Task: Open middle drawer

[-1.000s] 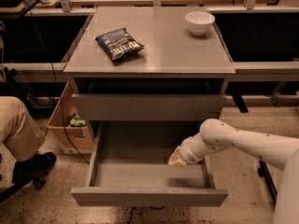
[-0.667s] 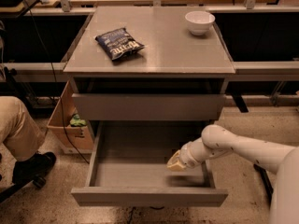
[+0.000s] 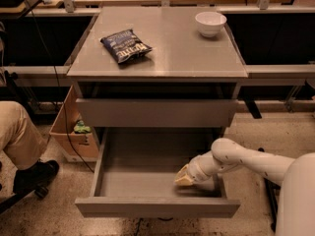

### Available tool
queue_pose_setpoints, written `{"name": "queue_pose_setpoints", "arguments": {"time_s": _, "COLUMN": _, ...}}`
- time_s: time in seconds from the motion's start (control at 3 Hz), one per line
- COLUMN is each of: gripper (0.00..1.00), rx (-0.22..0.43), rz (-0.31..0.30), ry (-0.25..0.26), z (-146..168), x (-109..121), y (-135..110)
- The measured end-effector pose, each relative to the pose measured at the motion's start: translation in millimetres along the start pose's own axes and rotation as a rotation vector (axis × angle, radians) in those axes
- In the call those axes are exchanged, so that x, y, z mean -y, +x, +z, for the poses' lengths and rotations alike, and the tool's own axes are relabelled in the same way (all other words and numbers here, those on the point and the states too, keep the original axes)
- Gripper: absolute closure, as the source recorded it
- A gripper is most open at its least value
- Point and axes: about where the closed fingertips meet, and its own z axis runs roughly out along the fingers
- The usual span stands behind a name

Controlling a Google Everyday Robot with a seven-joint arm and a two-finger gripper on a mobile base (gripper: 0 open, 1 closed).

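Found grey cabinet (image 3: 162,63) with the middle drawer (image 3: 157,207) pulled well out beneath the closed taller drawer front (image 3: 157,113), and the white arm (image 3: 251,161) reaching in over its right wall. Noted a seated person's leg (image 3: 19,132) and a cardboard box (image 3: 69,134) near the drawer's left side, with a chip bag (image 3: 125,45) and a white bowl (image 3: 210,22) well apart on the top. Located gripper (image 3: 184,177) low inside the drawer near its front right corner, just behind the front panel; gripper shut.
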Motion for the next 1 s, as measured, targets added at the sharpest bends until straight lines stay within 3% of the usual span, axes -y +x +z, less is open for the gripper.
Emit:
{"name": "queue_pose_setpoints", "arguments": {"time_s": 0.67, "gripper": 1.00, "rx": -0.074, "rz": -0.028, "ry": -0.140, "z": 30, "x": -19, "y": 3}}
{"name": "queue_pose_setpoints", "arguments": {"time_s": 1.0, "gripper": 1.00, "rx": -0.105, "rz": -0.023, "ry": -0.189, "z": 30, "x": -35, "y": 14}}
